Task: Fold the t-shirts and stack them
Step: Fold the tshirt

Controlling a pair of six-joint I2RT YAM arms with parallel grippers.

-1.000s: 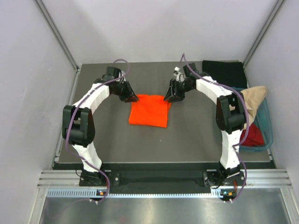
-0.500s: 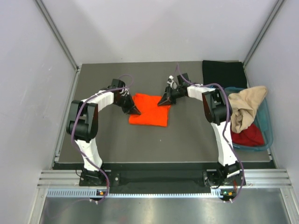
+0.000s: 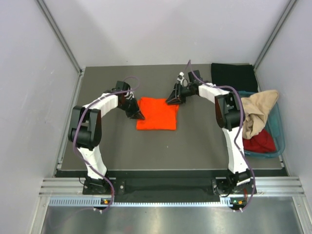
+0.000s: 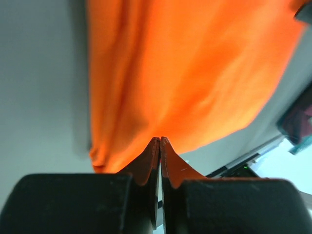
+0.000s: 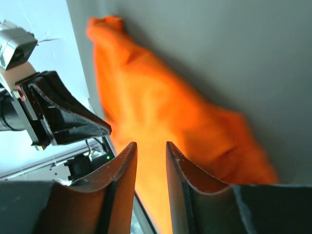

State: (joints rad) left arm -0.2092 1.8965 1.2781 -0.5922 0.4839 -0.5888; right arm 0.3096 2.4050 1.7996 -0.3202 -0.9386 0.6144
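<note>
- The counter [image 3: 195, 151] is dark grey. Pale walls [image 3: 34, 107] stand close at 9, 12 and 3 o'clock.
- The orange shirt [image 3: 157, 114] lies flat near the middle of the counter, a little toward 12 o'clock.
- Bare counter shows all round the shirt. There is a wide strip at 6 o'clock toward the arm bases and a strip at 12 o'clock up to the far edge. There is more room at 9 o'clock.
- The left tool [image 3: 139, 116] is at the shirt's 9 o'clock edge, a bit toward 8 o'clock. Its fingers [image 4: 146, 163] are pressed tight together. No cloth is caught between them.
- The right tool [image 3: 171, 100] is at the shirt's 1 o'clock corner. Its two fingers have a small gap and nothing is in the gap, so it has let go.
- The orange shirt is very bright and is folded into a neat shape, almost a square. From above its edges look straight.
- Close up, the cloth has long soft wrinkles, and one folded edge looks thick and round.
- The black shirt [image 3: 233, 76] lies flat in the counter's 1 o'clock corner, well apart from the orange shirt.
- The teal tub [image 3: 279, 127] is at the 3 o'clock edge, by the wall.
- The beige shirt [image 3: 258, 109] hangs over the tub's far rim. The red shirt [image 3: 261, 142] lies inside the tub, toward 6 o'clock.
- The right arm [image 3: 233, 141] stands between the orange shirt and the tub.
</note>
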